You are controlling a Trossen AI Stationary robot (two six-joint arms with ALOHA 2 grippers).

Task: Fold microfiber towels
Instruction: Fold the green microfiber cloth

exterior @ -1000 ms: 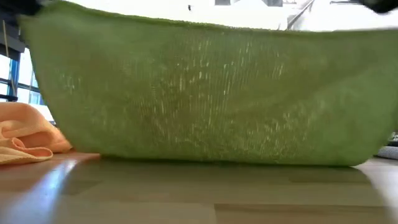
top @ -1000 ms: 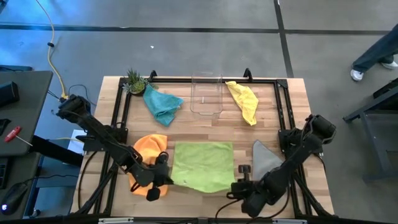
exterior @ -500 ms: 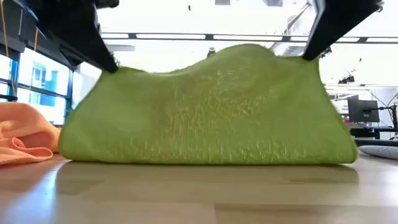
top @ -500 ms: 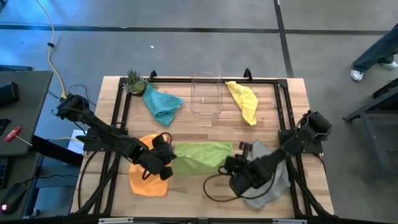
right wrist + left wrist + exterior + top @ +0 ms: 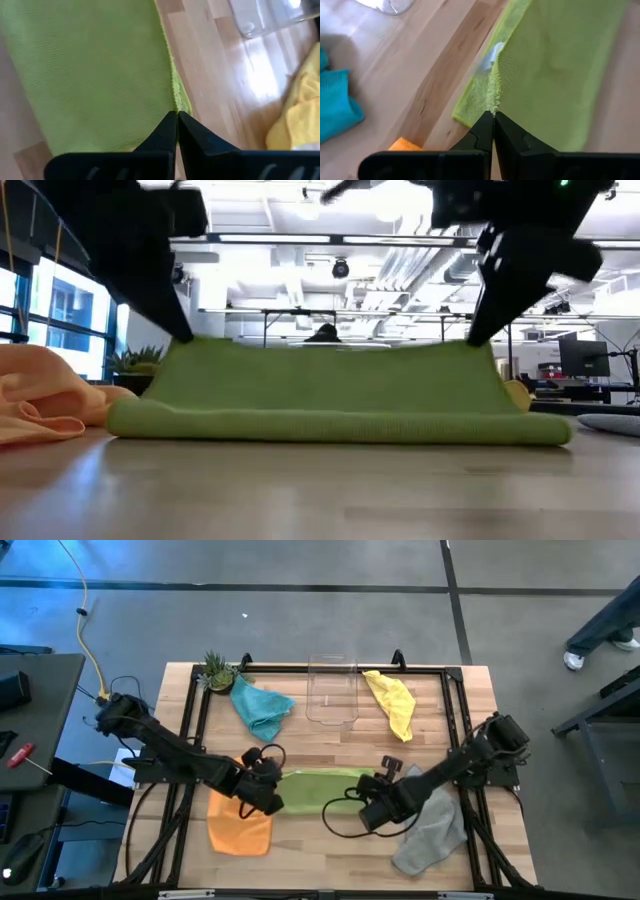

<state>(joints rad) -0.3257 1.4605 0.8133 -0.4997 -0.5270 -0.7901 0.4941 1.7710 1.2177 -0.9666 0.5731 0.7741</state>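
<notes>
The lime green towel [image 5: 318, 788] lies mid-table, doubled over, its fold [image 5: 340, 428] on the wood toward the near edge. Its upper layer [image 5: 335, 375] is held up by both grippers, one at each end. My left gripper [image 5: 493, 116] is shut on the towel's left corner and my right gripper [image 5: 177, 114] on its right corner. The orange towel [image 5: 240, 828] lies crumpled at near left and the grey towel [image 5: 432, 830] at near right. The teal towel [image 5: 260, 706] and yellow towel [image 5: 392, 703] lie bunched at the back. My left gripper pinches the upper layer's left corner [image 5: 495, 99] between its two fingertips, slanting down from the near left. That corner hangs above the lower layer. My right gripper pinches the upper layer's right corner [image 5: 175, 100] at the hem, slanting down from the near right. The edge between the two grippers runs nearly straight.
A clear plastic bin [image 5: 332, 690] stands at the back centre between the teal and yellow towels. A small potted plant [image 5: 216, 670] sits at the far left corner. A black frame [image 5: 196, 710] rims the table. Bare wood lies near the front edge.
Both grippers have gone toward the table's far edge and sunk, tipping further down, carrying the lime towel's near edge over. The towel, its near edge already held up a second ago, has been lowered and is now folded over on itself, its far part staying on the table.
</notes>
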